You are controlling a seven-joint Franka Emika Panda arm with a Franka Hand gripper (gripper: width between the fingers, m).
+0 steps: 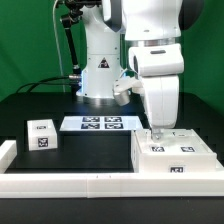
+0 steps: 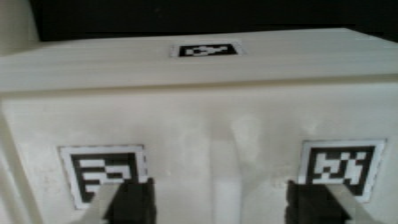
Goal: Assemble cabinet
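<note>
The large white cabinet box (image 1: 176,156) lies at the front on the exterior view's right, with two code tags on its top face. My gripper (image 1: 157,134) points straight down at the box's far-left part, its tips at the top surface. In the wrist view the box (image 2: 214,100) fills the frame with three tags showing. My gripper (image 2: 226,205) is open, and its dark fingers (image 2: 132,205) stand wide apart over the white face between two tags. A smaller white block (image 1: 42,133) with a tag sits apart on the exterior view's left.
The marker board (image 1: 98,123) lies flat in the middle in front of the robot's base (image 1: 100,75). A long white rail (image 1: 70,183) runs along the table's front edge and up the left corner. The table top is black.
</note>
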